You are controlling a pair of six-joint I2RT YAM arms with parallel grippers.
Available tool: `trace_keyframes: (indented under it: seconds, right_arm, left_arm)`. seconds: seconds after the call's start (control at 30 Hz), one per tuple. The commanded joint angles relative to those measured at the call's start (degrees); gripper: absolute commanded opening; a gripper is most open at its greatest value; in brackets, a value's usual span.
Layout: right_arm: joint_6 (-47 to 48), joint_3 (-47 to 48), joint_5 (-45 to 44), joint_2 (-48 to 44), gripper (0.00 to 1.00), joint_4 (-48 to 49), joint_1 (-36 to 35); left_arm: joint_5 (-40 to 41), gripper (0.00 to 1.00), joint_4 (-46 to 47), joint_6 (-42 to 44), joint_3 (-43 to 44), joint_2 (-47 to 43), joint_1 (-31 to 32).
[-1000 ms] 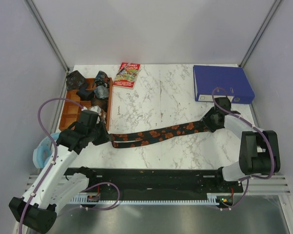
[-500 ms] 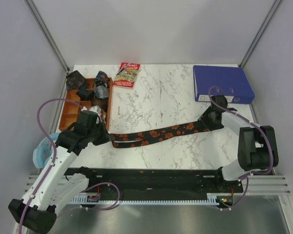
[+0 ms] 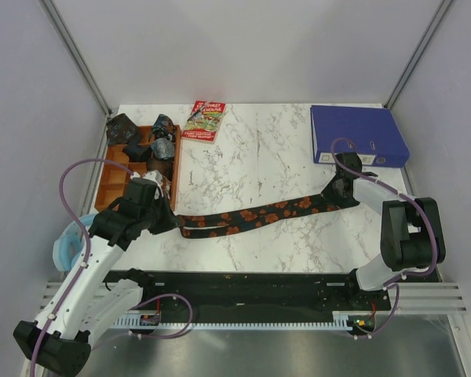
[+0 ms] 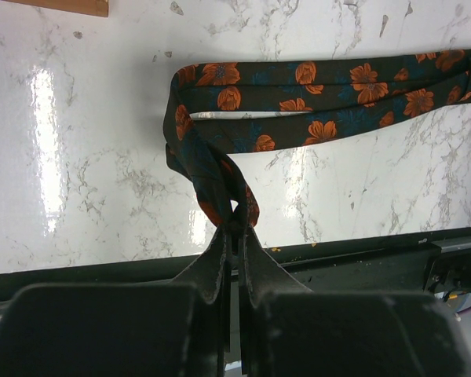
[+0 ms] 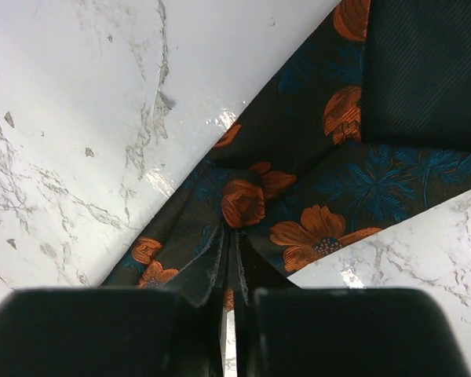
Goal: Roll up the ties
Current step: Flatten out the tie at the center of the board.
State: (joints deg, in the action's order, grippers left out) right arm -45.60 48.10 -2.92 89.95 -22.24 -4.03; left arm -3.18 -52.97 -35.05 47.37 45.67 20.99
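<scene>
**Item: long tie [image 3: 255,214], black with orange-red flowers.**
- Position: flat on the marble table [image 3: 259,157], stretched in a shallow diagonal from near left to mid right.
- Condition: unrolled. The left end is doubled back on itself in a short fold, seen plainly in the left wrist view [image 4: 298,102]. No coil has been started.

**Holds on the item:**
- Left gripper [image 3: 174,223]: jaws pressed together, pinching a raised tuck of fabric at the folded end [image 4: 235,226].
- Right gripper [image 3: 337,193]: jaws drawn close on the wide end. The cloth puckers into a gather at the fingertips [image 5: 231,250].

**Related items: small dark bundles [image 3: 163,147].**
- Several grey-blue patterned bundles sit in the far compartments of the wooden tray [image 3: 114,188], at the table's left edge. One lies at its far left corner.
- These read as ties already rolled and put away.

**Progress, as judged:** part done.
- The bundles are finished.
- The long tie is gripped at both ends and not yet wound.
- Remaining: roll it from one end, then probably place it in the tray.

**Surroundings:**
- Red-and-green booklet [image 3: 205,120], at the far edge, apart from the work.
- Blue binder [image 3: 357,133], far right, just beyond the right gripper.
</scene>
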Motion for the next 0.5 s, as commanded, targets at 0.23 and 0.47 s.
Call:
trace_keyframes:
  seconds: [0.23, 0.47]
  right_arm:
    - [3.06, 8.05, -4.81, -1.35, 0.00, -4.65, 0.60]
    - [5.88, 14.13, -5.61, -3.55, 0.00, -9.57, 3.77]
  left_arm:
    - [0.63, 0.02, 1.82, 1.21, -0.09, -2.42, 0.10]
    - [0.81, 0.02, 0.85, 0.16, 0.35, -2.60, -0.07]
